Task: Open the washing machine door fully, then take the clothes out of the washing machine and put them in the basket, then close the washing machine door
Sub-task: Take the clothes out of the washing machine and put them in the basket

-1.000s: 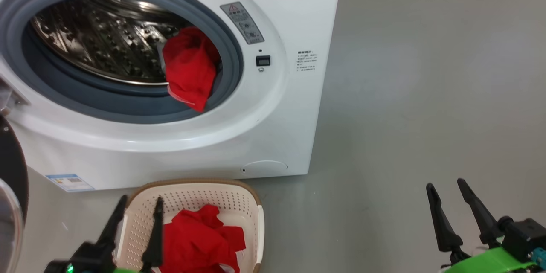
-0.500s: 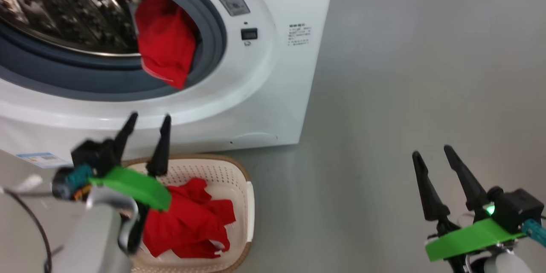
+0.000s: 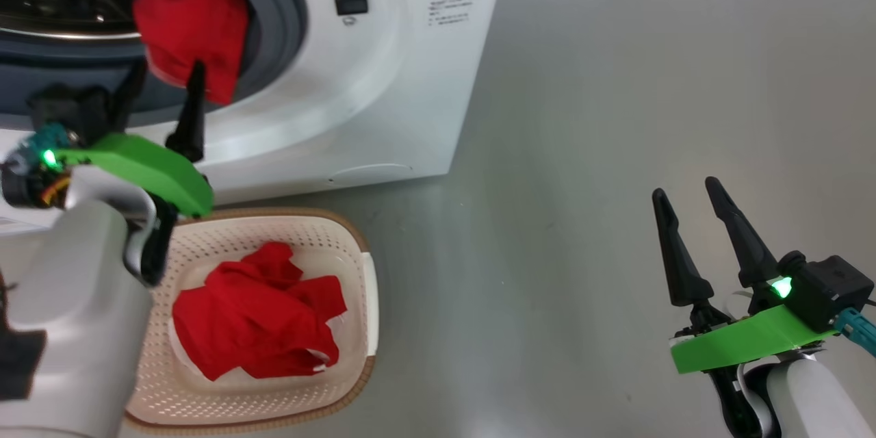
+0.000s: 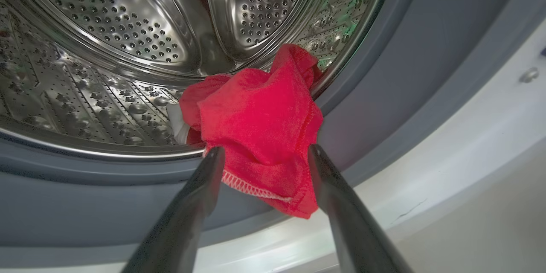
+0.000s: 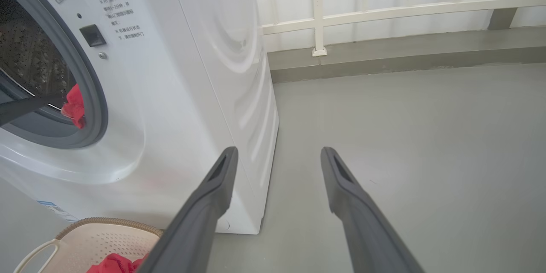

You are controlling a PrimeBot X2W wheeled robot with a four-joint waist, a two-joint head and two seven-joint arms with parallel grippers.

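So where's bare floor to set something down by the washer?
The floor right of the washer, out to the right claw, is bare. In front of the washer it's crowded: the basket with clothes, and the left claw at the drum.

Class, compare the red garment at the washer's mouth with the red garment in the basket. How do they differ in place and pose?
The washer garment hangs down over the grey ring; the basket garment lies on the basket floor. The washer garment is bunched narrow; the basket garment is spread wider. The open left gripper flanks the washer garment; the basket garment lies untouched. Both are bright red and crumpled.
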